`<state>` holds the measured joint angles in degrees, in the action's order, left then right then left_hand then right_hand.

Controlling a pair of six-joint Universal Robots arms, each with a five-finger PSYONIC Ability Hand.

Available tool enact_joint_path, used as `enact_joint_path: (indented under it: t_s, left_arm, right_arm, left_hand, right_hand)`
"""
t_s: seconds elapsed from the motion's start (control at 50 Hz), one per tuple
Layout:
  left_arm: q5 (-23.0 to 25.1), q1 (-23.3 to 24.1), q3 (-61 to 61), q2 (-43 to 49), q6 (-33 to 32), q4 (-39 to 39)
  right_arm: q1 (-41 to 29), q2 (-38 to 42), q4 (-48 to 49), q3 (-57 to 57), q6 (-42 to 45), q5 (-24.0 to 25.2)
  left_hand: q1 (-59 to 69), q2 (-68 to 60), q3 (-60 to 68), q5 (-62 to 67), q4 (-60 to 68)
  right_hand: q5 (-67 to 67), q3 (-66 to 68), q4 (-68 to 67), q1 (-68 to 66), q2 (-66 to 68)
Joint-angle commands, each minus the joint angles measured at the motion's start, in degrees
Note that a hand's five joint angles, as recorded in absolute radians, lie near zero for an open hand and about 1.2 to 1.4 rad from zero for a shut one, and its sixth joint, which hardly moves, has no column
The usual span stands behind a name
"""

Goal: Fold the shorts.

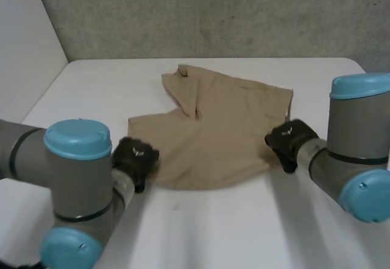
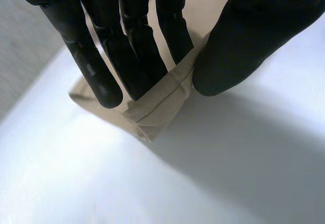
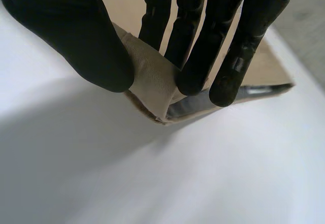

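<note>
Left arm (image 1: pixel 73 177): grey joints with light-blue caps, low at the near left of the head view, reaching in toward the cloth.
Left hand (image 1: pixel 135 158): black, at the near-left corner of the cloth. In its wrist view the fingers (image 2: pixel 129 56) lie on top of the stitched hem and the thumb presses from the other side, so the corner is pinched between them.
Shorts (image 1: pixel 213 135): tan cloth shorts, spread mostly flat in the middle of the table between the two hands, with a raised crease toward the far-left part.
Right hand (image 1: pixel 287 141): black, at the right edge of the shorts. In its wrist view the thumb and fingers (image 3: pixel 195 66) nip a lifted fold of the cloth (image 3: pixel 152 76).
Right arm (image 1: pixel 353 153): grey with light-blue caps, coming in from the right.
Table (image 1: pixel 244 232): white, smooth, with a grey wall behind it.
</note>
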<state>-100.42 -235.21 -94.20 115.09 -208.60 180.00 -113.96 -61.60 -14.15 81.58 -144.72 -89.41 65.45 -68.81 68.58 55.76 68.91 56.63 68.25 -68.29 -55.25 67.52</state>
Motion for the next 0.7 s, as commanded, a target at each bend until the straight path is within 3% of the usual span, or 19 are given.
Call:
enact_joint_path:
  t_s: [0.02,0.26,0.32,0.34,0.36,0.44,0.56,0.64,0.66,0.7]
  left_arm:
    - [0.6,1.2,-7.6,-6.6,0.6,-7.5]
    - [0.8,5.7,-11.7,-13.3,-0.3,-8.8]
    - [1.2,5.6,-10.7,-13.3,-0.7,-8.9]
    - [1.4,5.3,-9.7,-13.3,-2.1,-8.6]
    - [1.6,5.2,-8.8,-13.2,-3.1,-8.3]
    - [2.2,2.0,-3.4,-12.7,-8.7,-2.7]
    - [3.5,-3.4,4.7,-5.2,-11.0,11.0]
    - [11.5,-4.6,13.5,3.3,-11.2,16.9]
    - [16.4,-5.1,17.3,7.0,-11.0,17.7]
    - [20.9,-5.9,21.1,10.4,-10.9,17.6]
  right_arm:
    - [0.2,-5.5,-4.2,8.8,7.4,0.2]
    - [2.9,-9.7,-4.0,17.1,12.1,0.2]
    - [3.9,-9.7,-3.0,17.2,12.0,0.3]
    - [4.0,-9.7,-2.4,17.3,11.8,0.4]
    - [4.1,-9.7,-1.8,17.3,11.8,0.4]
    - [4.3,-9.7,1.8,17.7,11.7,0.3]
    - [4.0,-9.7,4.4,18.7,11.7,0.3]
    - [3.5,-9.6,5.1,18.9,11.6,0.3]
    - [3.4,-9.6,5.4,19.0,11.5,0.3]
    - [3.4,-9.5,6.1,19.0,10.9,0.2]
  left_hand:
    - [14.5,-11.2,11.4,14.2,11.1]
    - [13.1,-9.7,9.9,12.8,9.6]
    - [-30.5,33.9,-33.6,-30.8,-34.0]
    - [-53.3,56.7,-56.5,-53.6,-56.8]
    - [-55.4,58.7,-58.5,-55.7,-58.8]
    - [-55.5,58.8,-58.6,-55.8,-58.9]
    - [-54.7,58.1,-57.9,-55.0,-58.2]
    - [-53.1,56.4,-56.2,-53.4,-56.5]
    - [-51.9,55.2,-55.0,-52.2,-55.3]
    - [-49.0,52.4,-52.2,-49.3,-52.5]
  right_hand:
    - [13.4,11.7,-11.7,-24.7,12.5]
    - [13.4,11.7,-11.7,-24.7,12.5]
    - [13.4,11.7,-11.7,-24.7,12.5]
    - [13.4,11.7,-11.7,-24.7,12.5]
    - [13.4,11.7,-11.7,-24.7,12.5]
    - [13.4,11.7,-11.7,-24.7,12.5]
    - [13.4,11.7,-11.7,-24.7,12.5]
    - [13.4,11.7,-11.7,-24.7,12.5]
    - [13.4,11.7,-11.7,-24.7,12.5]
    - [13.4,11.7,-11.7,-24.7,12.5]
